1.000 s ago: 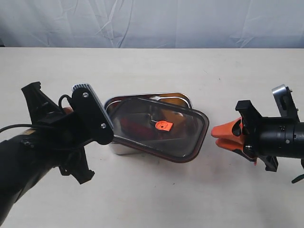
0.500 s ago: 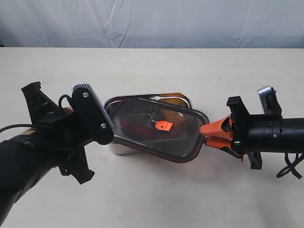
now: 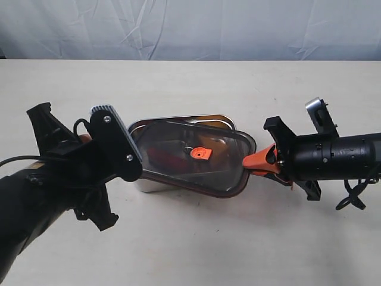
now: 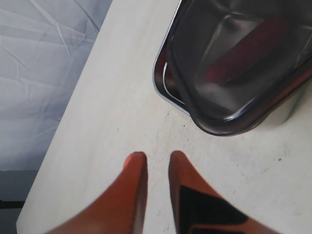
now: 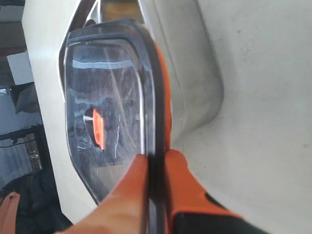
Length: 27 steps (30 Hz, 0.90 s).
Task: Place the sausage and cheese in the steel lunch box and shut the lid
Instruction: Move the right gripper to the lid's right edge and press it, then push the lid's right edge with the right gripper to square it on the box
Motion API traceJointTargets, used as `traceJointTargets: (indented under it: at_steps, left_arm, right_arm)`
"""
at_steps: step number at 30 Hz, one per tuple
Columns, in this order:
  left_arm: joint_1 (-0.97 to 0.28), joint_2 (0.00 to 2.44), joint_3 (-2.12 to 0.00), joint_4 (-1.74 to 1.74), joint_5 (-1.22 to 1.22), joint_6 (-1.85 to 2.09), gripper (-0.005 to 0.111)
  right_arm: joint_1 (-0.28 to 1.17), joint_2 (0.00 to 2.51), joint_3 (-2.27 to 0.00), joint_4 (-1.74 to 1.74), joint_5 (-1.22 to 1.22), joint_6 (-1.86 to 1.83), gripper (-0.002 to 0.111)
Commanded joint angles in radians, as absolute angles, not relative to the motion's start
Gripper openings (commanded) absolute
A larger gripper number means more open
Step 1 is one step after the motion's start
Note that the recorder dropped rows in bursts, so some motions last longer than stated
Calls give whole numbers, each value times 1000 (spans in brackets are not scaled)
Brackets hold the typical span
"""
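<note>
Closing in from the right within the last second, my right tool [image 3: 249,161] now pinches the lid [image 3: 169,146] by its end. My left tool [image 4: 153,163] hangs slightly spread, empty, over the desk [image 3: 190,250] beside the steel lunch box [image 3: 152,186], lid askew on top, sausage [image 4: 246,51] red beneath. Pushed crooked, the lid may jam or shove the box.

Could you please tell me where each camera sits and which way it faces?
Exterior view: above the table, looking down at the steel lunch box and its lid; left arm and right arm show.
Left wrist view: on the left arm, facing past the open left claw toward the box's corner.
Right wrist view: on the right arm, facing along the right claw, clamped on the lid's rim.
Shared: all show the lid.
</note>
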State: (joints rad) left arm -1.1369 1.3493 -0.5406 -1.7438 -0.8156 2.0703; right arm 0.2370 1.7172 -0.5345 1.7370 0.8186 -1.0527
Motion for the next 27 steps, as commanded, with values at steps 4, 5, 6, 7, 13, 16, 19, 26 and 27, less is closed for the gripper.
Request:
traceJointTargets:
  at_steps: [4,5,6,7,13,16,19,26,27]
  left_arm:
    - [-1138,1340,-538,-1744,-814,2060,18]
    - [-1138,1340,-538,-1744,-816,2060,18]
    - [-1138,1340,-538,-1744,-819,2060,18]
    - [-1138,1340,-538,-1744,-821,2060,18]
    - [-1138,1340,-538,-1744,-838,2060,18]
    - [-1138,1340,-538,-1744,-852,2060,18]
    - [-1138,1340,-538,-1744,-872,2060,18]
    - [-1138,1340,-538,-1744,-876,2060,18]
    - [-1138,1340,-538,-1744,-876,2060,18]
  right_arm:
    - [240,1720,-543,1744,797,-1076,-1]
    - [240,1720,-543,1744,803,-1082,-1]
    - [240,1720,-543,1744,812,-1089,-1]
    - [240,1718,-543,1744,820,-1104,-1]
    - [240,1700,-545,1744,888,-1232,-1]
    - [229,1699,-571,1744,885,-1248,-1]
    - [227,1703,-650,1659,885,-1246,-1]
    - [227,1703,-787,1410,824,-1047,-1]
    - [227,1705,-805,1378,815,-1015,-1]
